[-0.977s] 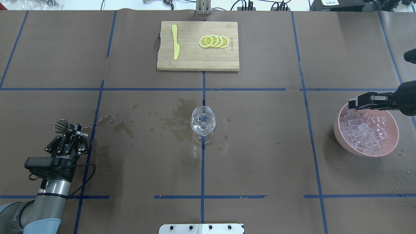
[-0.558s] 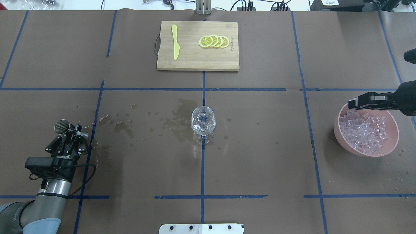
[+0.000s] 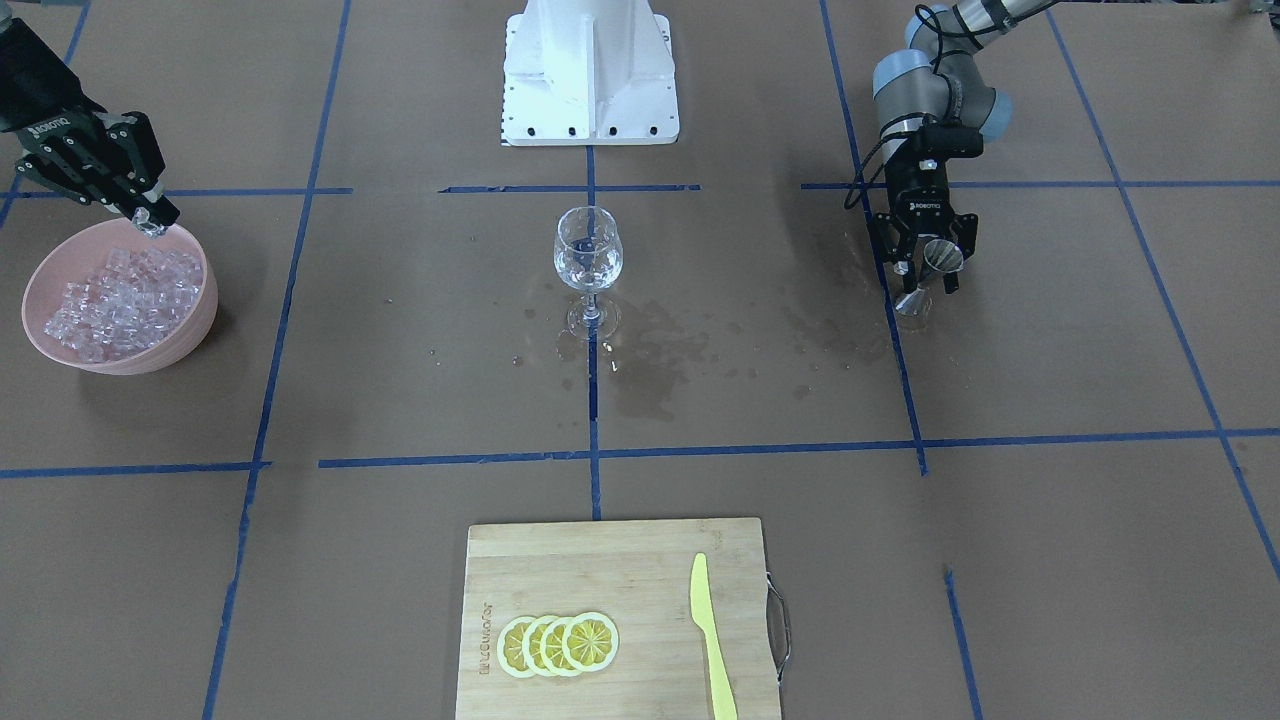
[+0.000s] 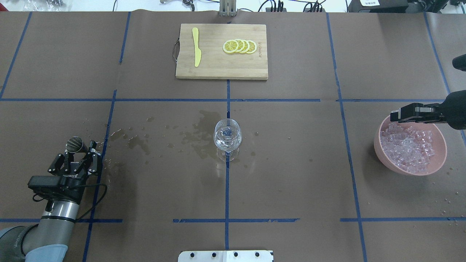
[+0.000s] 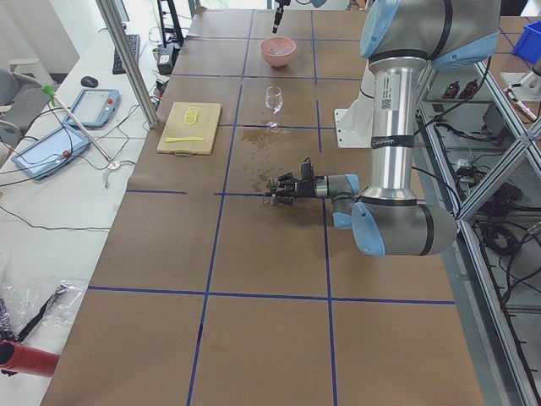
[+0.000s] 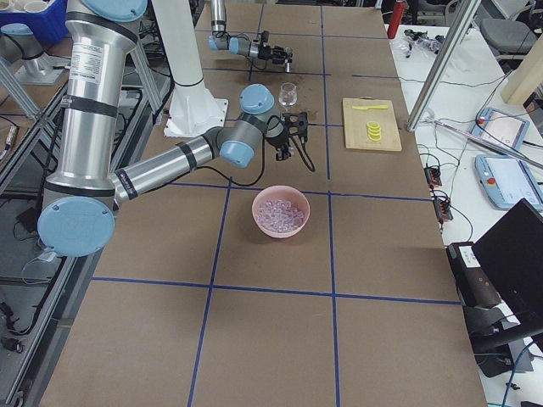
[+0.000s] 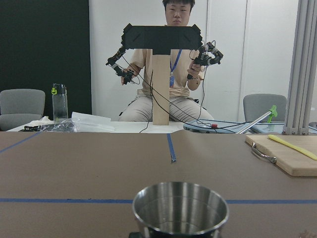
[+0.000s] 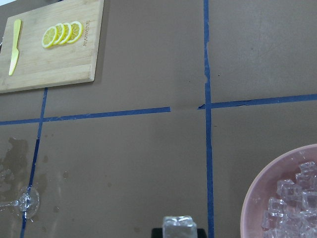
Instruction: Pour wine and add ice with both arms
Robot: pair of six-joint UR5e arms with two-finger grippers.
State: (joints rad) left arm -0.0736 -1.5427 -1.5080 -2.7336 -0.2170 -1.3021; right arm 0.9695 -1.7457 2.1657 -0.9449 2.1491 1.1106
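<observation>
A clear wine glass (image 4: 227, 136) stands at the table's middle, also in the front view (image 3: 587, 245). A pink bowl (image 4: 400, 169) at the right holds the ice (image 4: 407, 147). My right gripper (image 4: 395, 115) is shut on one ice cube (image 3: 148, 226) above the bowl's far-left rim; the cube shows at the bottom of the right wrist view (image 8: 179, 225). My left gripper (image 4: 79, 150) is open at the left, its fingers on either side of a steel jigger (image 4: 74, 144) that stands on the table. The jigger's cup fills the bottom of the left wrist view (image 7: 180, 206).
A bamboo cutting board (image 4: 218, 67) at the far middle carries a yellow knife (image 4: 196, 47) and lemon slices (image 4: 240, 46). Wet patches (image 4: 198, 140) spread from the glass toward the left gripper. The white robot base (image 3: 590, 70) sits at the near edge.
My left gripper's fingers have spread apart and the jigger has gone from tilted to upright. The right gripper with its cube has stayed in place.
</observation>
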